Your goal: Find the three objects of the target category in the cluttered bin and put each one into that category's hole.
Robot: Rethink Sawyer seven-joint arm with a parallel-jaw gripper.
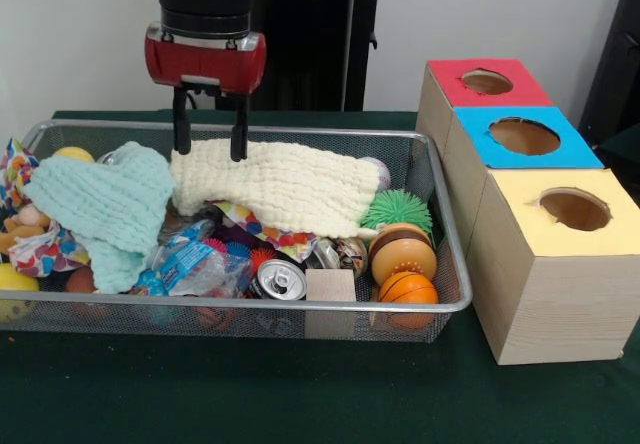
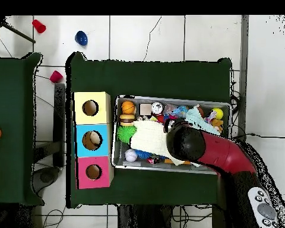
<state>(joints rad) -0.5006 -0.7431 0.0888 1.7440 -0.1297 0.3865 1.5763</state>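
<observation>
The wire mesh bin (image 1: 445, 219) is full of clutter. My gripper (image 1: 210, 152) is open and empty. Its tips are at the far left end of a cream knitted cloth (image 1: 280, 189), next to a mint cloth (image 1: 105, 209). One tan plush toy (image 1: 20, 227) peeks out at the bin's left end, partly under a patterned cloth. Other plush toys are hidden. The blue-topped box's hole (image 1: 524, 136) lies to the right of the bin. In the overhead view, a pale tan shape shows inside this hole (image 2: 92, 140), and the arm (image 2: 186, 141) hides the gripper.
The bin also holds a green spiky ball (image 1: 397, 207), a brown and orange round toy (image 1: 402, 252), a small basketball (image 1: 407, 289), a can (image 1: 279, 280) and a wooden block (image 1: 330, 289). The red-topped box (image 1: 487, 82) and the yellow-topped box (image 1: 570, 209) flank the blue one.
</observation>
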